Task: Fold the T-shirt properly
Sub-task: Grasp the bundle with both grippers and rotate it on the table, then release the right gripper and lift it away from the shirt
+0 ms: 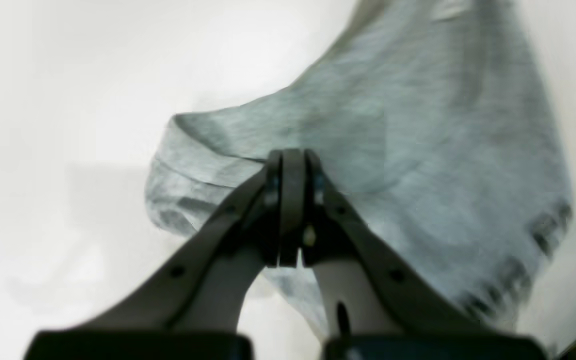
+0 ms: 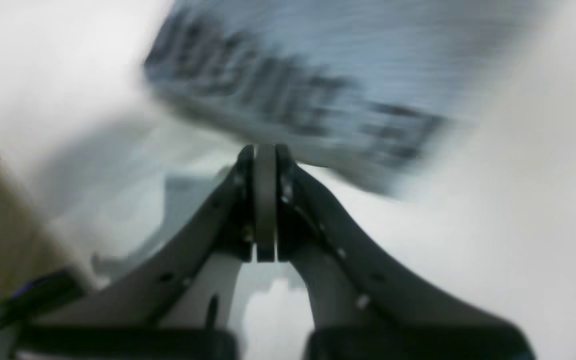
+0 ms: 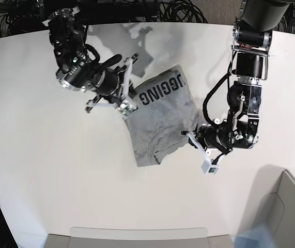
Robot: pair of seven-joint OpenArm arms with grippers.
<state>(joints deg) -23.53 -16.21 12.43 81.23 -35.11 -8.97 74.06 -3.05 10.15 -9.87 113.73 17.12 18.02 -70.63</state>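
Lying rumpled near the middle of a white surface is a heather-grey T-shirt, seen from above in the base view. Bold black block letters run across its upper part, close to its top edge, and a sleeve or collar opening shows near its lower edge.

Two robot arms reach toward it from opposite sides. The right gripper, on the left of the base view, sits at the shirt's upper left edge, beside the printed letters. In its wrist view the right gripper has its jaws pressed fully together, and the blurred lettering lies just beyond the tips; whether any cloth is caught between them cannot be told.

The left gripper, on the right of the base view, is above the shirt's right edge. In its wrist view the left gripper has its jaws shut on nothing above a hemmed fold of the T-shirt, with grey cloth spreading away beyond the tips. Dark lettering shows blurred at that view's lower right.

Black cables bunch along the far edge of the surface.
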